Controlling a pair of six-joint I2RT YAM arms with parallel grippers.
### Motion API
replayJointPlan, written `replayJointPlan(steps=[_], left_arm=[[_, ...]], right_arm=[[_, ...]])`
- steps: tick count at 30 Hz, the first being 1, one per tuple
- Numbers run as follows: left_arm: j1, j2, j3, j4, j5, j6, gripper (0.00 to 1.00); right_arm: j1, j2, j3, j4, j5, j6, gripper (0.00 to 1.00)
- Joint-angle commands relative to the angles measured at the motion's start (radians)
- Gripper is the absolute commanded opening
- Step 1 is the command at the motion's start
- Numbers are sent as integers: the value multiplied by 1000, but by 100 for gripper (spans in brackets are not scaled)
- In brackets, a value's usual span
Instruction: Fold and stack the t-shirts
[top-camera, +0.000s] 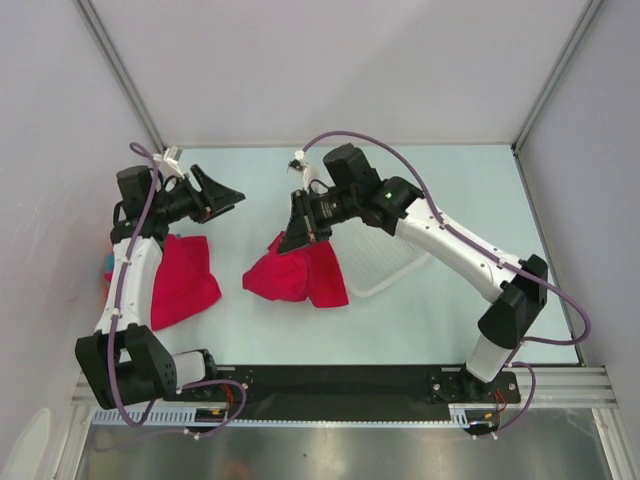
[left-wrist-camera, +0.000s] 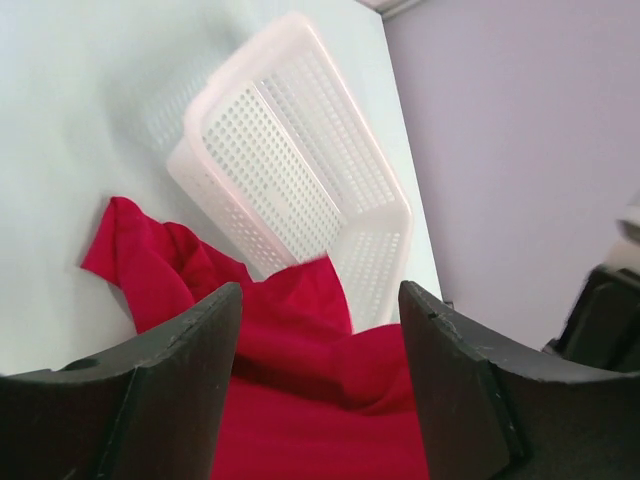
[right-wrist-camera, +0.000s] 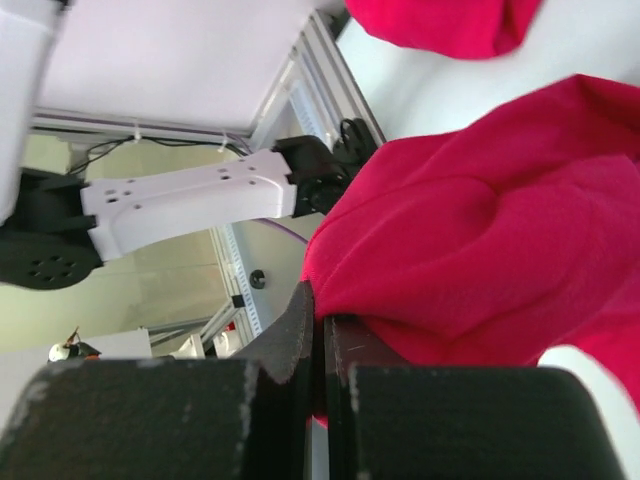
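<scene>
Right pincer (top-camera: 297, 238) clenched on top edge of red t-shirt (top-camera: 300, 278); rest heaped mid-table, touching basket (top-camera: 392, 268). Left pincer (top-camera: 222, 198) released, empty. Risk: shallow pinch slips, cloth snags basket.

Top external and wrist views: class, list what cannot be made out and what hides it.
- Left red t-shirt: top view, the left arm lies across its left part.
- White basket: top view, the right arm crosses it.
- Middle red t-shirt: right wrist view, cut off by the frame edge; the right tool hides the pinched fold.
</scene>
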Motion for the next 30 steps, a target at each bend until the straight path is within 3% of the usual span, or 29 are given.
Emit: replayJointPlan(steps=[1, 8, 10, 11, 13, 18, 20, 30], left_arm=[[37, -57, -11, 38, -55, -50, 70], [46, -63, -23, 41, -49, -59, 70], [45, -65, -24, 41, -41, -59, 70], [46, -65, -26, 42, -41, -59, 70], [49, -71, -29, 39, -35, -59, 70], [66, -74, -32, 28, -23, -43, 70], [69, -72, -35, 27, -20, -44, 70], [74, -71, -37, 27, -11, -43, 70]], right_arm=[[1, -89, -29, 101, 25, 1, 0], [-2, -21, -72, 118, 16, -13, 0], [-10, 16, -80, 75, 40, -53, 9], [-16, 58, -72, 14, 64, -73, 20], [-22, 96, -57, -49, 181, -137, 30], [-47, 158, -29, -147, 292, -194, 37], [-51, 161, -25, -155, 298, -205, 47], [-105, 159, 0, -205, 451, -251, 47]])
